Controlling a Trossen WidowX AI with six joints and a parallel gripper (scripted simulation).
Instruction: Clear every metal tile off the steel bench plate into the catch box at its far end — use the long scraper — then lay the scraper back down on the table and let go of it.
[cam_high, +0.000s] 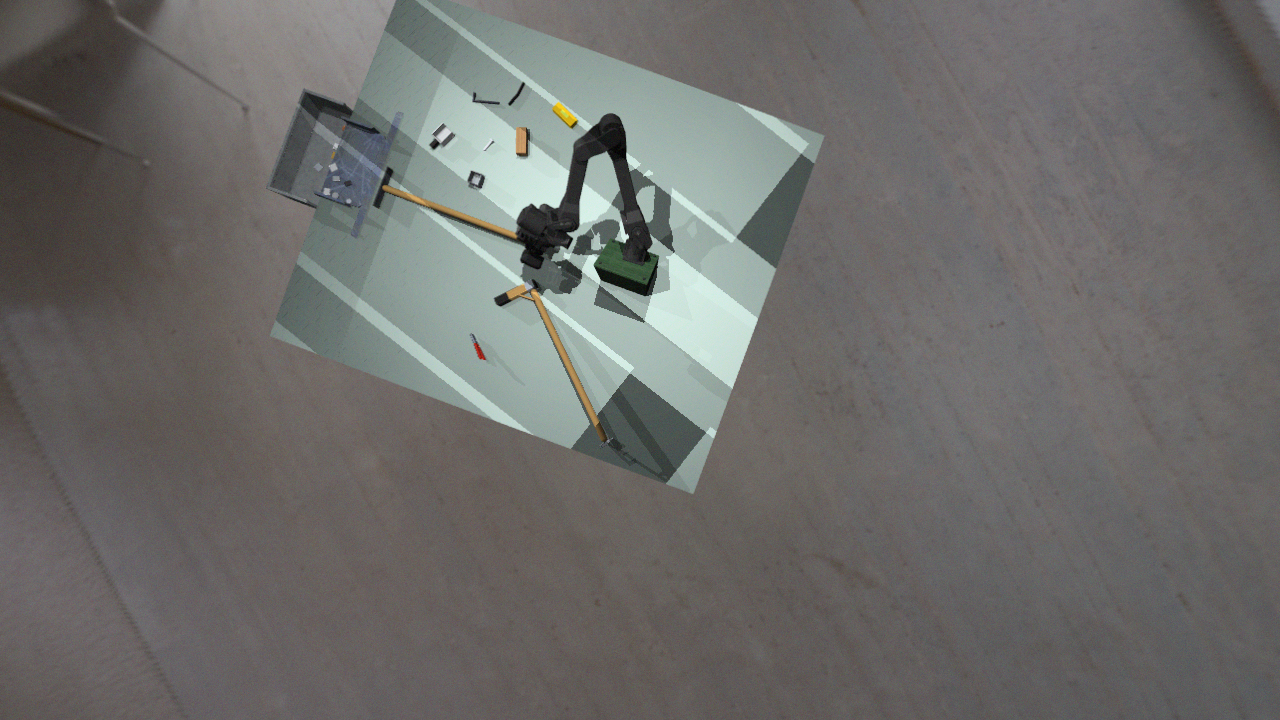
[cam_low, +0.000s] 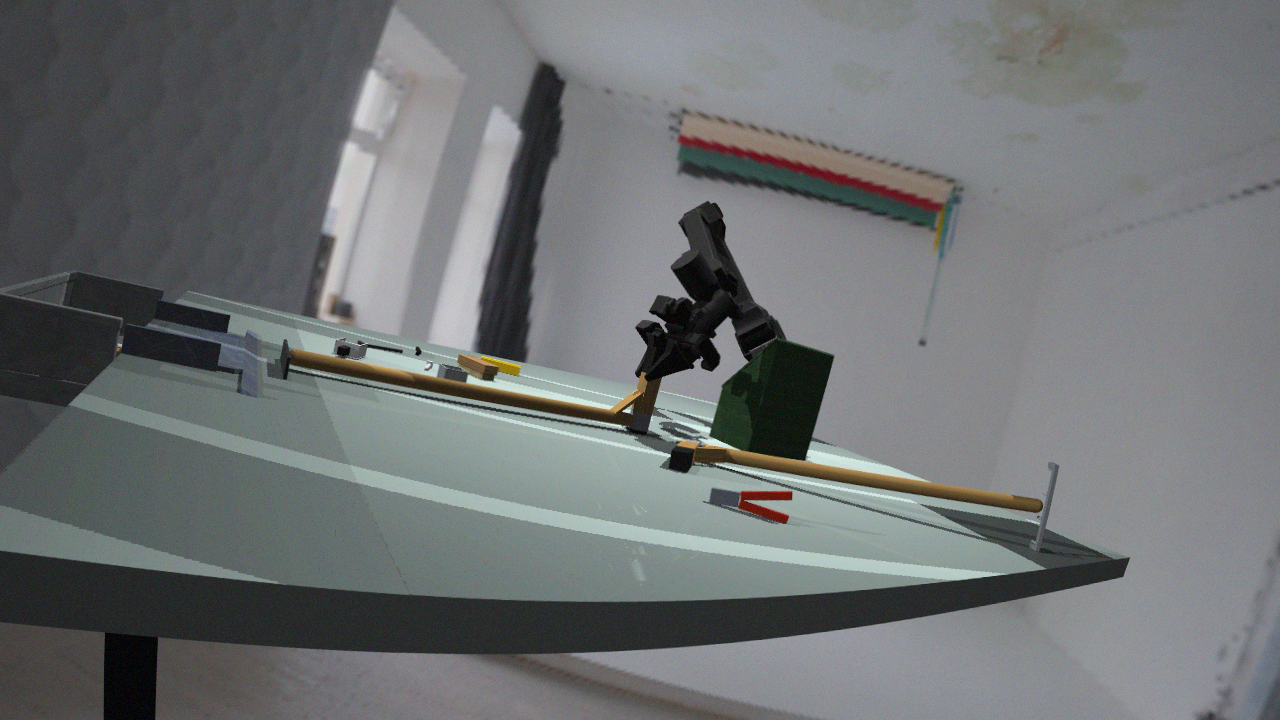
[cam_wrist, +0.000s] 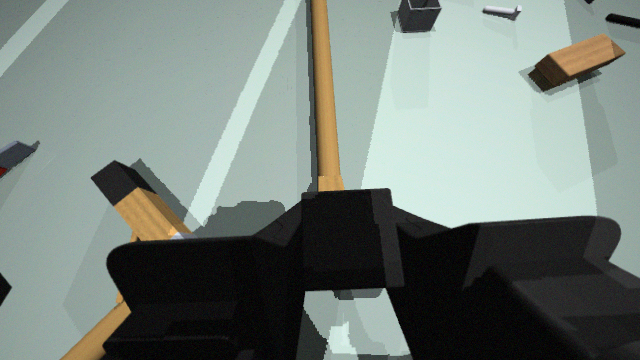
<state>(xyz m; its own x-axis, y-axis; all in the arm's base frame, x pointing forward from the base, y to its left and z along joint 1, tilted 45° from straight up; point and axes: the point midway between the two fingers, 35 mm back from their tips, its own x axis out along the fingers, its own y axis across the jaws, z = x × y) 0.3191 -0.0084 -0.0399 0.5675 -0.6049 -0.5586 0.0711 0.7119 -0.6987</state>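
The long scraper (cam_high: 447, 210) (cam_low: 447, 386) (cam_wrist: 324, 100) has a wooden handle that runs low along the table. Its dark blade (cam_high: 383, 186) (cam_low: 284, 358) sits at the near edge of the bluish steel bench plate (cam_high: 365, 147) (cam_low: 243, 360). My gripper (cam_high: 534, 240) (cam_low: 657, 362) (cam_wrist: 335, 203) is shut on the scraper's dark grip block at the handle's near end. Small pale metal tiles (cam_high: 332, 175) show inside the outline of the grey catch box (cam_high: 290, 152) (cam_low: 53, 331). I cannot tell whether any tile lies on the plate.
A second long-handled tool (cam_high: 565, 358) (cam_low: 859, 479) (cam_wrist: 142, 207) lies just left of my gripper. A red-handled tool (cam_high: 478, 347) (cam_low: 756, 506) lies beyond it. A wooden block (cam_high: 520, 140) (cam_wrist: 575, 59), a yellow block (cam_high: 563, 113), a small dark box (cam_high: 476, 179) (cam_wrist: 419, 12) and a bolt (cam_wrist: 500, 9) lie right of the handle. The arm's green base (cam_high: 628, 265) (cam_low: 774, 398) stands behind.
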